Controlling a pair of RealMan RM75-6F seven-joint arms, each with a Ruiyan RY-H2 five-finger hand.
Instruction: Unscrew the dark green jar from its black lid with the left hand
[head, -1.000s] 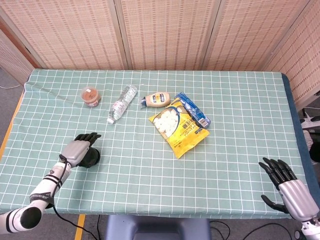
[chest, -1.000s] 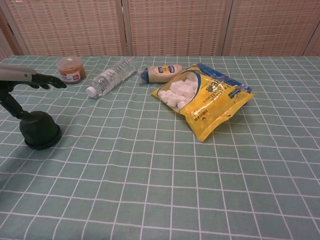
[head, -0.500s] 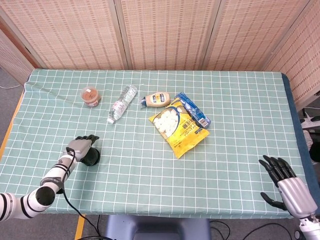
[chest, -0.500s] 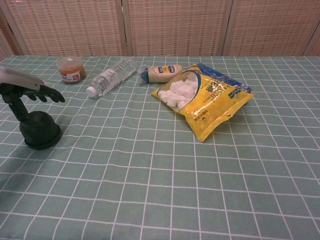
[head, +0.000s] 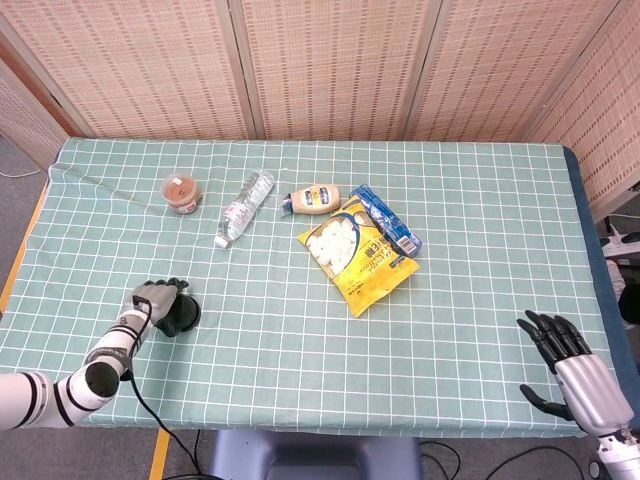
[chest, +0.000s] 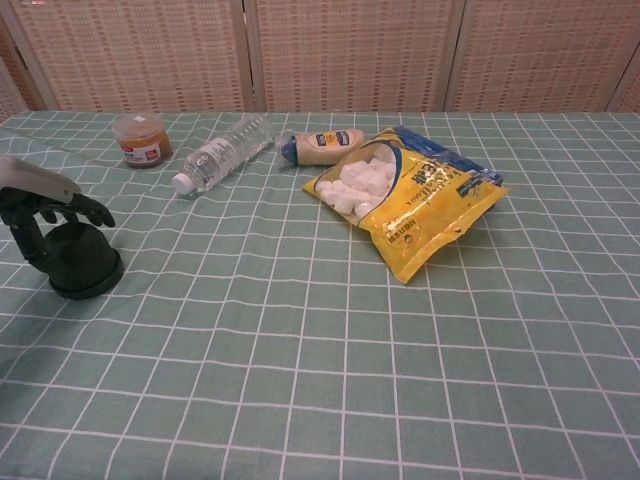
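Down near the front left corner of the checked green cloth (head: 480, 250), my left hand (head: 150, 300) sat over the dark green jar (chest: 78, 258), which stood upside down on its black lid (chest: 84, 287). My fingers (chest: 85, 210) draped across the top of it, curled but seemingly not clamped; from these angles I couldn't tell whether I truly had hold of it. My right hand (head: 580, 375) hung off the table's front right edge, fingers spread, holding nothing.

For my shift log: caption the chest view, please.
Left robot hand settles over the inverted dark green jar on its black lid; snacks and bottle lie beyond.
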